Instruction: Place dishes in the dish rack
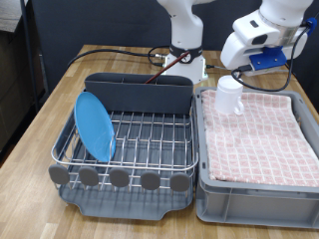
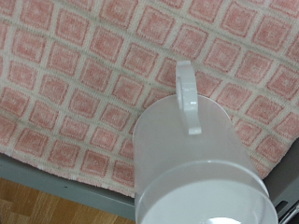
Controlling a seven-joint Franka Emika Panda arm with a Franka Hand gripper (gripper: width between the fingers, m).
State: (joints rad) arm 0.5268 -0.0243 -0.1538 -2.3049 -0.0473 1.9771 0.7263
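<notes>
Wooden table under everything, dark floor off to the side, and two containers sitting on it side by side. On the exterior view's left, the dish rack, silver wire on a dark grey tray with the long caddy across its far edge. The blue plate is already standing upright in the wires at the rack's left end, so that piece looks done. On the right, the grey bin with its pink checkered cloth.

Now the mug's turn, by my reading. The white mug sits at the bin's far left corner, just beside the rack, and the gripper hangs close above and to its right. From the wrist camera the mug fills the lower right of the frame, handle pointing away over the cloth.

Getting it across calls for a firm hold on the rim or wall, then a lift clear of the bin's edge.

Hard to call: no fingers show in either view, so I cannot tell whether the gripper is spread or clamped, or touching the mug at all. The wooden spoon's handle leans out of the caddy; the inside of the caddy is hidden.
</notes>
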